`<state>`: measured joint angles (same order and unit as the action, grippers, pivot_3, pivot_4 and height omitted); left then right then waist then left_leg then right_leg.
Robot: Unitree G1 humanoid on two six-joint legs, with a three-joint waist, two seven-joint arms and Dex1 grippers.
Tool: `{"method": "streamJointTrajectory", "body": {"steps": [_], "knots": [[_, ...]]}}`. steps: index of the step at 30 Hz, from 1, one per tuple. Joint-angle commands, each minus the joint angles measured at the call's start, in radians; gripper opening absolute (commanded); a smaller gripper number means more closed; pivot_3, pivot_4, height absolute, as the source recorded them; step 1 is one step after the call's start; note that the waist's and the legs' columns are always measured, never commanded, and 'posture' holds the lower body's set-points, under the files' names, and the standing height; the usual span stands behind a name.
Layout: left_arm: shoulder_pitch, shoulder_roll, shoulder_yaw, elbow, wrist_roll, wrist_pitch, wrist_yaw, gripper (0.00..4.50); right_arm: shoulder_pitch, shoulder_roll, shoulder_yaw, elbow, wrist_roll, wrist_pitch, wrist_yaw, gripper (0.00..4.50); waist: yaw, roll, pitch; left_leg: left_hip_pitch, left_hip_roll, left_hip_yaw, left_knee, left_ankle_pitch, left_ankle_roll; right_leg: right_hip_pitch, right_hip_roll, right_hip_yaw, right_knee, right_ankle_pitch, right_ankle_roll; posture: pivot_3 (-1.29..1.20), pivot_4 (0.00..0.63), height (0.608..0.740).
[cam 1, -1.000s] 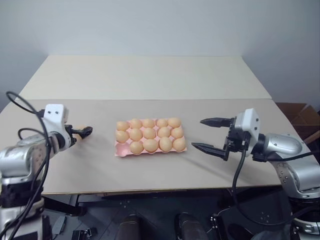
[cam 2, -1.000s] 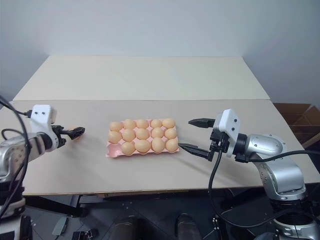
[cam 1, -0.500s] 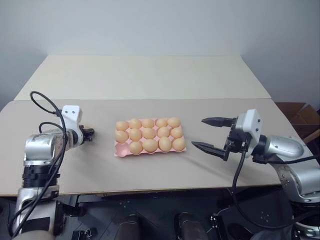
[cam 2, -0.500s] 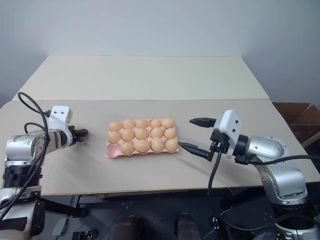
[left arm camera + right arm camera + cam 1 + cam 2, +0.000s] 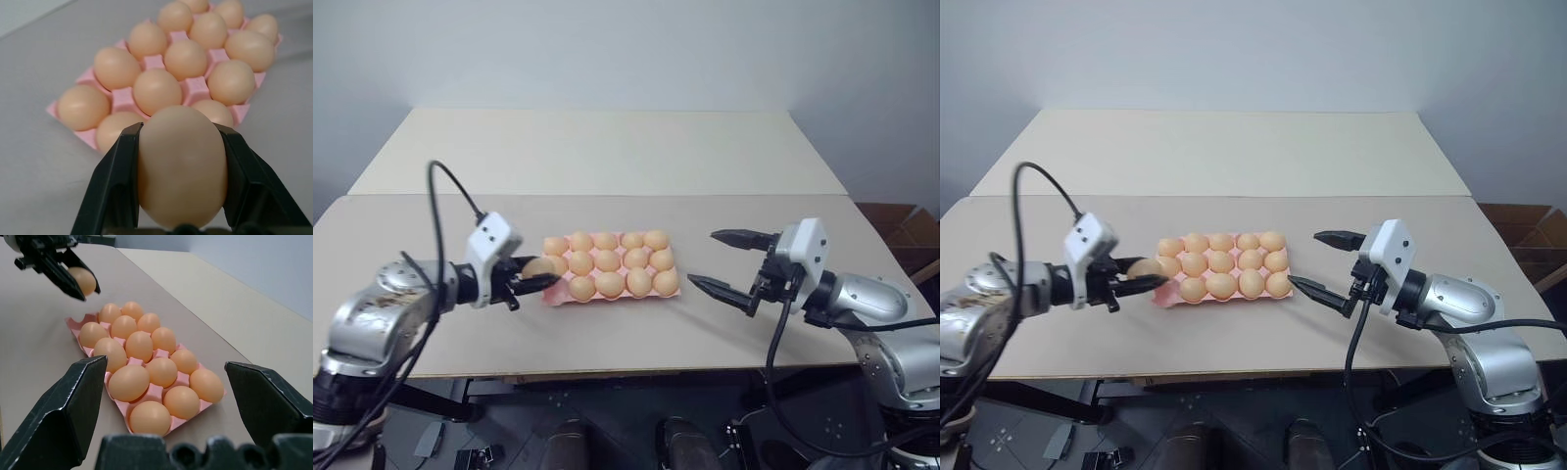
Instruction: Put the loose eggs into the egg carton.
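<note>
Carrying last loose egg in clamped left gripper jaws toward egg carton near-left cup; right gripper jaws gaping, idling right of carton.

A plain pale grey wall rises behind two beige tables set end to end, a seam running across where they meet. The near tabletop is smooth and evenly lit. An open brown cardboard box stands past its right edge. Below the front edge lies a dark floor.
</note>
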<state>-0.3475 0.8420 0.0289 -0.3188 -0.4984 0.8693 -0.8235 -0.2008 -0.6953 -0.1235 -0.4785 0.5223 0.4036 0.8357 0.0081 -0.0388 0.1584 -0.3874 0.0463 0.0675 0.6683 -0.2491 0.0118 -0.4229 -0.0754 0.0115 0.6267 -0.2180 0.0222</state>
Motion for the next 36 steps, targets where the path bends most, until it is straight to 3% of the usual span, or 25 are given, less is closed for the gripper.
{"method": "streamJointTrajectory", "body": {"steps": [1, 5, 12, 14, 19, 26, 30, 36], "knots": [[-0.05, -0.009, -0.04, 0.021, 0.033, -0.013, 0.008, 1.77, 0.019, -0.008, -0.033, -0.06, 0.012, 0.006, -0.026, 4.5, 0.001, 0.0, 0.0, -0.001, 0.0, 0.0, 0.0, 0.0, 0.0, 0.0, 0.0, 0.0, 0.0, 0.0, 0.0, 0.0, 0.15, 0.74], [-0.062, -0.016, -0.053, 0.031, 0.023, 0.003, -0.006, 1.77, 0.032, -0.013, -0.048, -0.077, 0.02, 0.02, -0.041, 4.5, -0.003, 0.0, 0.0, -0.001, 0.0, 0.0, 0.0, 0.0, 0.0, -0.001, 0.0, 0.0, -0.001, 0.0, 0.0, 0.0, 0.15, 0.74], [-0.059, 0.041, 0.006, -0.044, 0.012, 0.02, -0.014, 4.02, 0.037, -0.022, -0.049, -0.083, 0.026, 0.026, -0.049, 4.5, -0.003, 0.0, 0.0, -0.001, 0.0, 0.0, 0.0, 0.0, 0.0, -0.001, 0.0, 0.0, 0.0, 0.0, 0.0, 0.0, 0.15, 0.74], [-0.047, 0.07, 0.043, -0.066, 0.009, 0.025, -0.011, 4.46, 0.036, -0.022, -0.049, -0.08, 0.027, 0.023, -0.048, 4.5, -0.006, 0.0, 0.0, -0.001, 0.0, 0.0, 0.0, 0.0, 0.0, -0.001, 0.0, 0.0, 0.0, 0.0, 0.0, 0.0, 0.15, 0.74], [0.032, 0.128, 0.174, -0.074, 0.0, -0.007, -0.032, 4.46, 0.025, -0.026, -0.04, -0.061, 0.025, 0.015, -0.033, 4.5, -0.01, 0.0, 0.0, 0.0, 0.001, 0.0, 0.0, 0.0, 0.0, -0.001, 0.0, 0.0, 0.0, 0.0, 0.001, 0.0, 0.15, 0.74], [0.35, 0.116, 0.52, 0.033, -0.026, -0.356, -0.284, 4.46, 0.002, -0.055, -0.065, 0.001, 0.059, 0.01, 0.046, 4.5, -0.019, 0.0, 0.0, 0.0, 0.002, 0.001, 0.0, 0.0, 0.0, -0.001, 0.0, -0.001, 0.0, -0.001, -0.001, 0.0, 0.15, 0.74], [0.505, 0.101, 0.651, 0.047, -0.069, -0.39, -0.389, 4.46, 0.017, -0.091, -0.073, 0.041, 0.091, 0.004, 0.144, 4.5, -0.016, 0.0, 0.0, 0.0, 0.002, 0.001, 0.0, 0.0, 0.0, -0.001, -0.001, -0.001, -0.001, -0.002, -0.004, 0.0, 0.15, 0.74], [0.647, 0.089, 0.721, -0.021, -0.137, -0.357, -0.455, 4.46, 0.013, -0.124, -0.065, 0.097, 0.083, -0.016, 0.241, 4.5, -0.007, 0.0, 0.0, 0.001, 0.002, 0.001, 0.0, 0.0, 0.0, 0.0, -0.001, -0.001, -0.001, -0.005, -0.007, 0.0, 0.15, 0.74]]}}
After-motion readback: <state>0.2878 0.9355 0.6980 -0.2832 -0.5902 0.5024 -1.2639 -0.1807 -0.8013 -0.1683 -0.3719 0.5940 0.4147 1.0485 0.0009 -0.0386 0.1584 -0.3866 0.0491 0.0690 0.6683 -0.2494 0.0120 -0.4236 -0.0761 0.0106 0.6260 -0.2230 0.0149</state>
